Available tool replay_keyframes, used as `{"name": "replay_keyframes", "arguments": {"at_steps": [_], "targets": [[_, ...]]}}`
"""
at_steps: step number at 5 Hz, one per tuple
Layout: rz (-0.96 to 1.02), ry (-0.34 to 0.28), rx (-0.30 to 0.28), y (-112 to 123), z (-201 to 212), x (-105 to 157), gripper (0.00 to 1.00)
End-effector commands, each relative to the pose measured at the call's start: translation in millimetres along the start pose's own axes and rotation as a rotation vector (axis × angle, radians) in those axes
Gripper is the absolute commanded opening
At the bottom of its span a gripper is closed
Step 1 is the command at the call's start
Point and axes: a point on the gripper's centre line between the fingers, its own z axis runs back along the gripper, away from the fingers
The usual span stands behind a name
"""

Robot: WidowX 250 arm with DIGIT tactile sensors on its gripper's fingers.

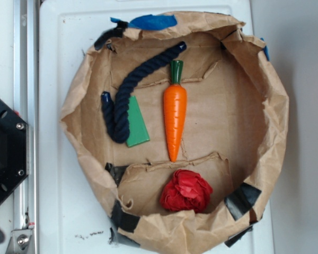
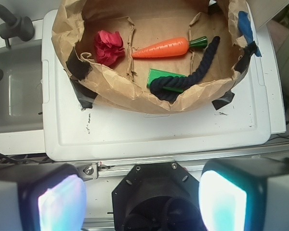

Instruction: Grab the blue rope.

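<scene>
The blue rope (image 1: 128, 91) (image 2: 191, 77) is a thick, dark navy cord of twisted strands, lying loose inside the brown paper enclosure. It bends into a hook: one long run slants to a blunt end near the carrot's green top, then curls back (crossing the flat green wedge) to a short, bound end.

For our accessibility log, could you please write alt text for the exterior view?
A dark blue rope lies bent in a hook inside a brown paper tray, its lower loop overlapping a green wedge block. An orange carrot lies beside them, a red crumpled ball below. No gripper shows here.
</scene>
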Motion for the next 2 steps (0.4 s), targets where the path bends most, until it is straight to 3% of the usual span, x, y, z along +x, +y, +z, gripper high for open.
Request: {"name": "replay_keyframes", "arguments": {"at_steps": [1,2], "targets": [[0.0,0.0,0.0,0.0,0.0,0.0,1.0],[0.053,-0.03,-0.011,-9.5,3.1,27.0,1.0]]}}
